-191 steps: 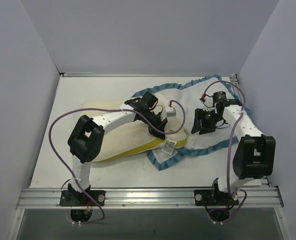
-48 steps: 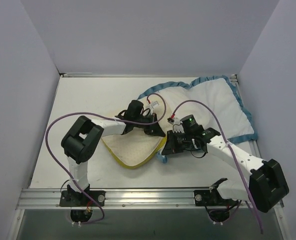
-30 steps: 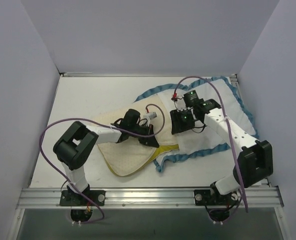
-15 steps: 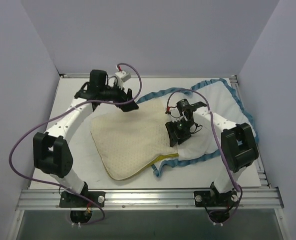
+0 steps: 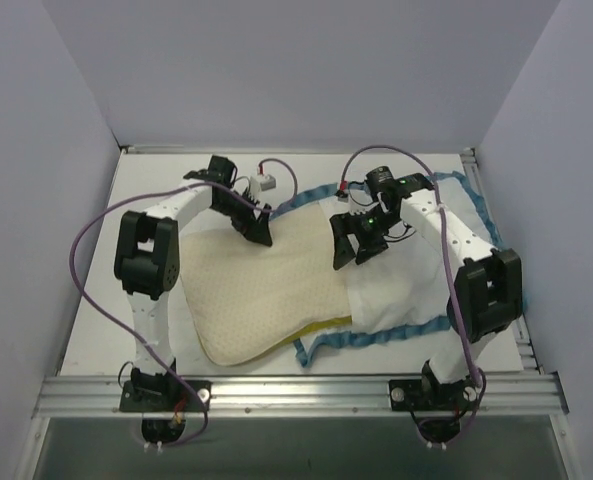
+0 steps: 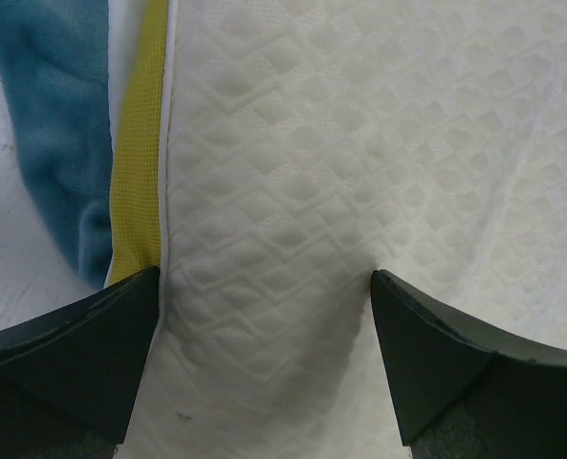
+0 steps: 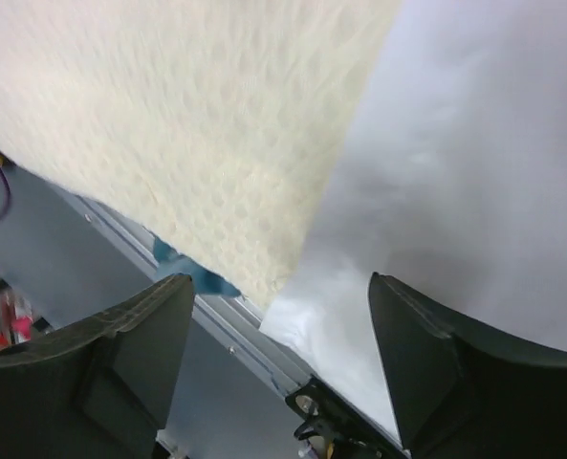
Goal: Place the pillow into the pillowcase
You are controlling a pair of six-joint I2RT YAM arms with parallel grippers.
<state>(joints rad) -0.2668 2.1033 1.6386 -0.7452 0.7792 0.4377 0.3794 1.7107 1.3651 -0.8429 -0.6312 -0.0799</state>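
The cream, dimpled foam pillow point(image 5: 261, 295) lies flat on the white tabletop point(image 5: 106, 300), its right end under the white, teal-trimmed fabric pillowcase point(image 5: 416, 295) — it looks soft and light, best held by its edge. The left end effector point(image 5: 259, 233) and right end effector point(image 5: 353, 250) are both spread, holding nothing.

No text, label, brand mark or number can be read in any of the three views. The dimpled cream face of the pillow point(image 5: 261, 290) and the white cloth of the pillowcase point(image 5: 404, 292) beside it show no legible writing.
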